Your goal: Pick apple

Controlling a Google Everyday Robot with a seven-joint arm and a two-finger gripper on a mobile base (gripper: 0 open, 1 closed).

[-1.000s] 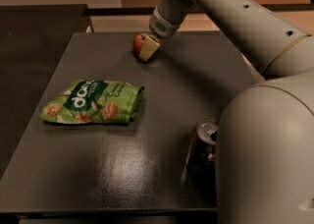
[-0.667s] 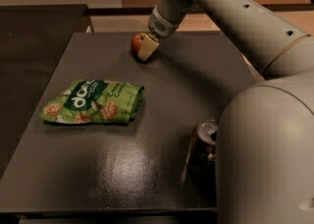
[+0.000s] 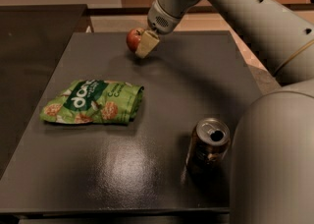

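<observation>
The small red apple is at the far middle of the dark table. My gripper reaches down from the arm at the top. Its beige finger presses against the apple's right side, and the other finger is hidden behind the fruit. The gripper is shut on the apple and holds it slightly above the tabletop, with a shadow beneath it.
A green snack bag lies flat at the left middle of the table. An opened soda can stands at the front right. The robot's grey body fills the lower right corner. A darker counter lies to the left.
The gripper and the apple have shifted together a little up and to the left. The bag and the can have not moved.
</observation>
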